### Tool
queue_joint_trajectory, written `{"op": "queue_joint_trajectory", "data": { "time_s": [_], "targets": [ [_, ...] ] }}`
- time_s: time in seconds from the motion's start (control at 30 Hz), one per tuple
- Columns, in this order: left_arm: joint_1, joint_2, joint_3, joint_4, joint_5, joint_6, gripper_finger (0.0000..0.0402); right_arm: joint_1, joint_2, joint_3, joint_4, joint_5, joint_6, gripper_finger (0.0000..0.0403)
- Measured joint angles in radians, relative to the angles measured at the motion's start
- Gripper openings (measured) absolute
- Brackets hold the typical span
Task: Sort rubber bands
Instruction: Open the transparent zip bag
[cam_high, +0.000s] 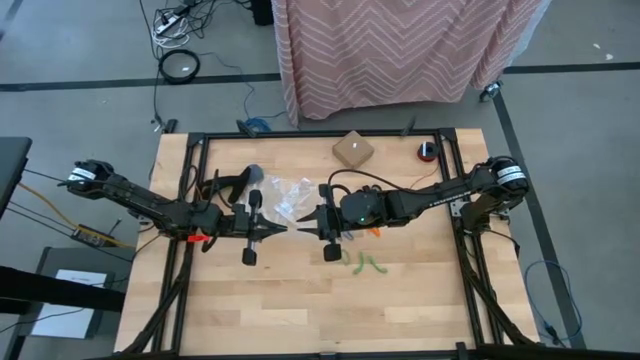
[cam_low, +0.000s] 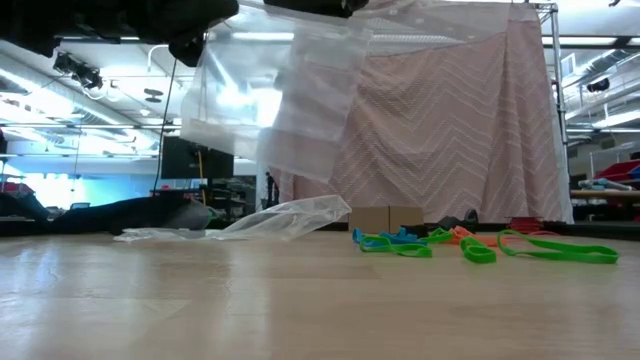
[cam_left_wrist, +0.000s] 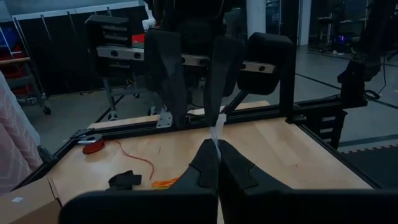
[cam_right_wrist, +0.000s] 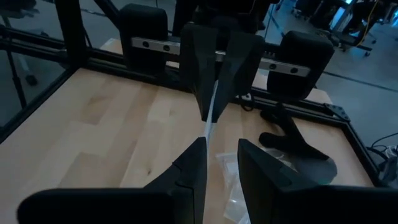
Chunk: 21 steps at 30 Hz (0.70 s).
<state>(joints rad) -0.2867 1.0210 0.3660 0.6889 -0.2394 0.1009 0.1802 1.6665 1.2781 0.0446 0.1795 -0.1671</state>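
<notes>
no readable text, no numbers on anything in view

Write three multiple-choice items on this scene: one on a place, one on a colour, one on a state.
1. The lifted clear bag is
A. flat on the table
B. in the air between both grippers
C. on the cardboard box

2. The long rubber bands at the low view's far right are
A. green
B. black
C. white

3. The left gripper is
A. wide open
B. out of view
C. shut on the bag's edge

Answers:
1 B: the clear bag hangs above the table, between the left gripper and the right gripper.
2 A: those rubber bands are green.
3 C: its wrist view shows the fingers pinched on the bag's edge.
</notes>
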Motion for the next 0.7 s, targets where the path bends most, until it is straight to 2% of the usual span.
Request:
{"op": "queue_joint_trajectory", "data": {
  "time_s": [0.47,0.7],
  "targets": [
    [0.0,0.0,0.0,0.03,0.0,0.005,0.0,0.0,0.0,-0.006,-0.051,-0.003,0.07,0.0079],
    [0.004,0.0,0.0,0.041,0.0,0.023,0.0,-0.009,0.0,-0.007,-0.01,-0.091,0.1,0.0079]
  ]
}}
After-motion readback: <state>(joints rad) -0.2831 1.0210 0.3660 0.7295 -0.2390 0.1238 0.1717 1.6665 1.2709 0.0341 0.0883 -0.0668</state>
